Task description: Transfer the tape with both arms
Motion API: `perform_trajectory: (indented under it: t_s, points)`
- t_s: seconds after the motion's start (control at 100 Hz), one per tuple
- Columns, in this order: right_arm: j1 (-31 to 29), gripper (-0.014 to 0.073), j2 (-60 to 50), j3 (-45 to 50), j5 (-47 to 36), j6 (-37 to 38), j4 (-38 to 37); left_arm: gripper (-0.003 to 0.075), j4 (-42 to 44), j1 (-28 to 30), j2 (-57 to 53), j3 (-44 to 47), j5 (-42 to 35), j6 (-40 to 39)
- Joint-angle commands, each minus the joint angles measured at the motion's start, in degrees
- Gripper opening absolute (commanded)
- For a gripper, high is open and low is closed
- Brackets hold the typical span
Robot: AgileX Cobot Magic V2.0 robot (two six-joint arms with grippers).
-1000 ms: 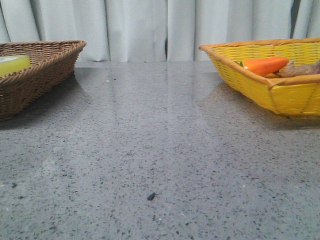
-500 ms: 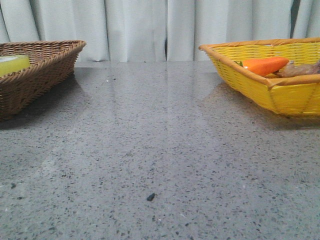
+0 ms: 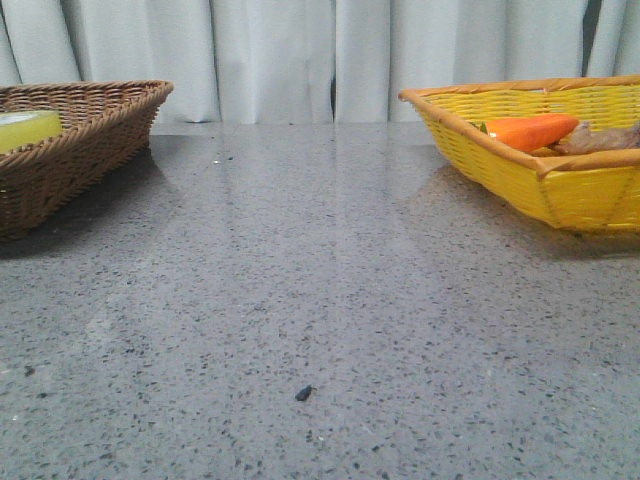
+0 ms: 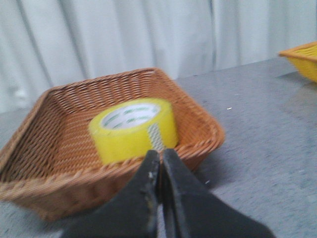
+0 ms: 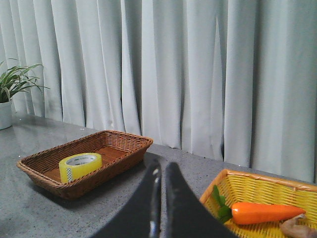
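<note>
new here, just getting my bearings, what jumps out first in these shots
The yellow tape lying flat in the brown wicker basket on the table's left side. Opposite, the yellow basket on the right holds an orange carrot. Both grippers, left and right, look shut and empty.

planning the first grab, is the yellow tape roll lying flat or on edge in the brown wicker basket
Lying flat: the yellow tape roll rests in the brown wicker basket, its white core opening facing up.

I see grey speckled table [image 3: 320, 300] carrying brown wicker basket [image 3: 75, 150] left, yellow basket [image 3: 540, 170] right, well apart.
</note>
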Motion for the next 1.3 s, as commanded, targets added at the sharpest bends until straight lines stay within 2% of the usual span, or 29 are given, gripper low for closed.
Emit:
perform_trajectory:
  t_s: [0.0,0.1,0.2,0.43,1.29]
  points:
    - [-0.1,-0.0066,0.9,-1.0,-4.1,-0.5,-0.8,-0.0021,-0.6,3.1,-4.3,2.6,-6.3,-2.5]
    - [-0.1,-0.0066,0.9,-1.0,-4.1,-0.5,-0.8,-0.0021,-0.8,6.2,-4.6,4.6,-4.7,-3.9]
    - [-0.1,-0.0066,0.9,-1.0,-4.1,-0.5,-0.8,-0.0021,-0.6,8.4,-4.6,5.3,1.3,-3.9]
    - [-0.1,-0.0066,0.9,-1.0,-4.1,-0.5,-0.8,-0.0020,-2.9,8.5,-5.1,8.0,5.3,-5.0]
    - [-0.1,-0.0066,0.9,-1.0,-4.1,-0.5,-0.8,-0.0020,-3.4,8.5,-5.1,8.0,5.3,-5.0]
